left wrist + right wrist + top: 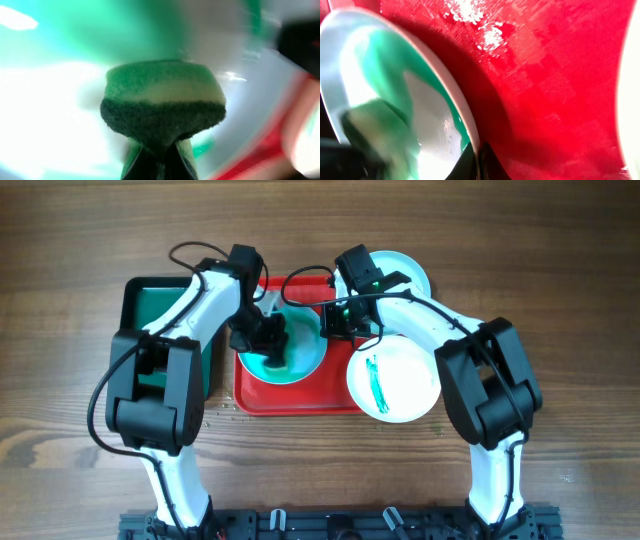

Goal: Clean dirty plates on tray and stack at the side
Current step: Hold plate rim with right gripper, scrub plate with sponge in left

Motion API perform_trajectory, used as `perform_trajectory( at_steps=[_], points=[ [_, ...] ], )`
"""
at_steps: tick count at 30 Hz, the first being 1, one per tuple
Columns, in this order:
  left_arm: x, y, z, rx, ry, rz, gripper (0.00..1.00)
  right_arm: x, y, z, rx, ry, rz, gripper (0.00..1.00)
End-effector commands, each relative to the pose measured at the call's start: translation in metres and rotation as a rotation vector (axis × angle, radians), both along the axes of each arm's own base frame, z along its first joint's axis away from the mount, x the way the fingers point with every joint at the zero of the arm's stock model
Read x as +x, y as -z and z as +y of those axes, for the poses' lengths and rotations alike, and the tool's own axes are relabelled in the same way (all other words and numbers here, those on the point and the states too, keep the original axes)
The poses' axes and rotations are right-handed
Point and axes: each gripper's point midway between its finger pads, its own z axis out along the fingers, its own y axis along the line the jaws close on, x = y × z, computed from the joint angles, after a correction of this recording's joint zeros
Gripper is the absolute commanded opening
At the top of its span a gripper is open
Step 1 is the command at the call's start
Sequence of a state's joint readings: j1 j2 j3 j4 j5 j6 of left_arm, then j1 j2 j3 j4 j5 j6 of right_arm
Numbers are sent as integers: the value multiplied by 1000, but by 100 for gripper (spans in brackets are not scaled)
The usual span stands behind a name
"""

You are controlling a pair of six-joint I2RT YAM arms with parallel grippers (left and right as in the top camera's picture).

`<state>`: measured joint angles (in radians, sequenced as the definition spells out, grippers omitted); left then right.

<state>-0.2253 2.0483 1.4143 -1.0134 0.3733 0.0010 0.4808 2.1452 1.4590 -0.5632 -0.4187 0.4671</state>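
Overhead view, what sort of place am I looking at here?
Likely a robotics lab bench staged for dishwashing, not a real kitchen: a wooden table, a red tray with a teal-smeared plate, and a green sponge in the left tool.

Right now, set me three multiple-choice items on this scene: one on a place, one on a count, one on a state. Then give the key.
1. The scrubbed plate is:
A. within the red tray
B. on the floor
C. in a sink

2. Plates in view:
A. two
B. three
C. five

3. The left pincer is:
A. open and empty
B. shut on a sponge
C. shut on a cup

Key:
1 A: in the overhead view, red tray surface shows around that plate.
2 B: besides it, a streaked plate overlaps the tray's right edge and a third plate shows behind the right arm.
3 B: the left wrist view shows the sponge pinched between the fingers.
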Motion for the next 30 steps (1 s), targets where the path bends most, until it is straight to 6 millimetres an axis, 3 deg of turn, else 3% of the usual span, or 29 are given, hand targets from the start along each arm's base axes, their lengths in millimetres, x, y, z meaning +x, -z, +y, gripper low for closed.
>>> perform_trajectory(
  at_steps=[1, 4, 6, 8, 9, 12, 15, 18, 21, 23, 27, 28, 30],
  points=[
    [8, -9, -40, -252, 101, -66, 4, -7, 14, -1, -2, -1, 38, 4],
    [47, -5, -38, -203, 109, -244, 4, -6, 14, -2, -8, 1, 37, 4],
    [78, 2, -18, -53, -5, -334, 4, -6, 15, -4, -17, 4, 35, 4],
    [106, 7, 25, 198, -187, -418, 4, -5, 15, -4, -20, 5, 32, 4],
    [110, 8, 46, 311, -264, -437, 4, -5, 15, -4, -20, 5, 32, 4],
    [100, 9, 70, 445, -341, -410, 4, -5, 15, -4, -21, 6, 32, 4],
    [82, 15, 67, 434, -319, -328, 4, -5, 15, -4, -22, 7, 29, 4],
    [72, 16, 35, 253, -241, -267, 4, -5, 15, -4, -22, 7, 29, 4],
    [56, 3, -23, -91, -62, -210, 4, -4, 15, -4, -22, 7, 28, 4],
    [44, -5, -38, -203, 15, -183, 4, -4, 15, -4, -22, 7, 28, 4],
    [16, -3, -32, -199, 145, -124, 4, -4, 15, -4, -22, 7, 28, 4],
    [7, 2, -20, -130, 170, -95, 4, -4, 15, -4, -22, 7, 28, 4],
    [8, 17, 27, 160, 157, -84, 4, -4, 15, -4, -22, 7, 28, 4]
  ],
)
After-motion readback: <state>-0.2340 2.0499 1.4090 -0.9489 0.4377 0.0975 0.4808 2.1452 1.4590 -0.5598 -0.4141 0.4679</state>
